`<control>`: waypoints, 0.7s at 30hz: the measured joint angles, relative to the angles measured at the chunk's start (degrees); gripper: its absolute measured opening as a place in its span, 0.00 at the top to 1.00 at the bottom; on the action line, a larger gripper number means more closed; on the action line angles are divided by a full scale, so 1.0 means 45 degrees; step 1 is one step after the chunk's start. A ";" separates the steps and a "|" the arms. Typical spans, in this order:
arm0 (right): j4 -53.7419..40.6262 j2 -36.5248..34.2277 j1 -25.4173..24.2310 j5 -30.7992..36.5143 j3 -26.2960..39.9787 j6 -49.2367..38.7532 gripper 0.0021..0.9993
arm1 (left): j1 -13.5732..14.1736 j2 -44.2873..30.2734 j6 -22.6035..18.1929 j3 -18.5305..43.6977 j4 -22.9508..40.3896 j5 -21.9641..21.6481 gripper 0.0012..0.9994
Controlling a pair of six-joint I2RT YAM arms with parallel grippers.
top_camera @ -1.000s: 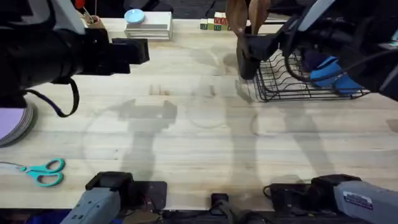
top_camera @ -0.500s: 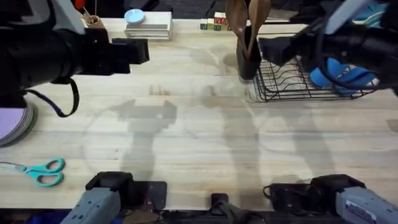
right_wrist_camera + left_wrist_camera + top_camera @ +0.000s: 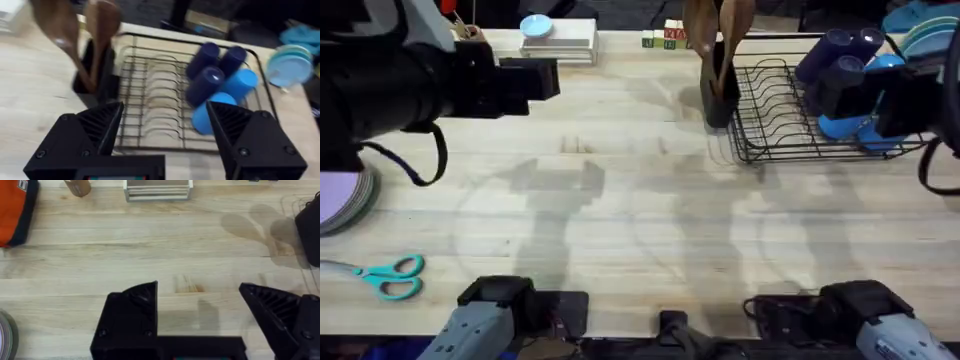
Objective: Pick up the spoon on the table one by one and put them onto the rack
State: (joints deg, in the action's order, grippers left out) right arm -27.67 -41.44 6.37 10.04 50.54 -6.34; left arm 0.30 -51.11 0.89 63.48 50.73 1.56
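Two reddish-brown spoons (image 3: 720, 30) stand upright in the tall black utensil holder (image 3: 718, 100) at the near-left corner of the black wire rack (image 3: 780, 120). They also appear as spoons (image 3: 102, 27) in the holder (image 3: 92, 70) of the rack (image 3: 155, 100). My right gripper (image 3: 165, 135) is open and empty, hovering over the rack's right side (image 3: 845, 95), apart from the spoons. My left gripper (image 3: 200, 315) is open and empty, held over bare table (image 3: 620, 220) at the far left (image 3: 535, 80).
Dark and light blue cups (image 3: 845, 60) lie in the rack's right end, with a light blue plate (image 3: 287, 62) beyond. Teal scissors (image 3: 390, 275) and purple discs (image 3: 335, 195) sit at the left. A white tiered stand (image 3: 558, 40), small blocks (image 3: 665, 38) and an orange bag (image 3: 15, 210) line the back.
My right arm has drawn back to the right, from beside the utensil holder to over the rack's right end. The spoons stay in the holder. The left arm has not moved.
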 joint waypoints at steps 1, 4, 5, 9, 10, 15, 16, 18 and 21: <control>-0.0152 0.0059 0.0000 0.0274 0.0000 0.0003 0.00 | 0.0000 0.0005 0.0000 0.0000 0.0003 0.0000 0.01; -0.0685 0.0138 0.0000 0.1153 0.0000 0.0040 0.00 | 0.0000 0.0000 0.0000 0.0000 0.0003 0.0000 0.01; -0.0715 0.0137 0.0000 0.1215 0.0000 0.0042 0.00 | 0.0000 0.0000 0.0000 0.0000 0.0003 0.0000 0.01; -0.0718 0.0136 0.0000 0.1393 0.0000 0.0042 0.00 | 0.0000 0.0002 0.0000 0.0000 0.0003 0.0000 0.01; -0.0718 0.0138 0.0000 0.1404 0.0000 0.0042 0.00 | 0.0000 0.0005 0.0000 0.0000 0.0003 0.0000 0.01; -0.0727 0.0138 0.0000 0.1482 0.0000 0.0042 0.00 | 0.0000 0.0000 0.0000 0.0000 0.0003 0.0000 0.01; -0.0727 0.0138 0.0000 0.1482 0.0000 0.0042 0.00 | 0.0000 0.0000 0.0000 0.0000 0.0003 0.0000 0.01; -0.0727 0.0138 0.0000 0.1482 0.0000 0.0042 0.00 | 0.0000 0.0001 0.0000 0.0000 0.0003 0.0000 0.00; -0.0727 0.0138 0.0000 0.1482 0.0000 0.0042 0.00 | 0.0000 0.0004 0.0000 0.0000 0.0003 0.0000 0.01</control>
State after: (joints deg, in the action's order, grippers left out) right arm -30.94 -40.82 6.37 16.71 50.54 -6.15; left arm 0.30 -51.10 0.89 63.48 50.74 1.56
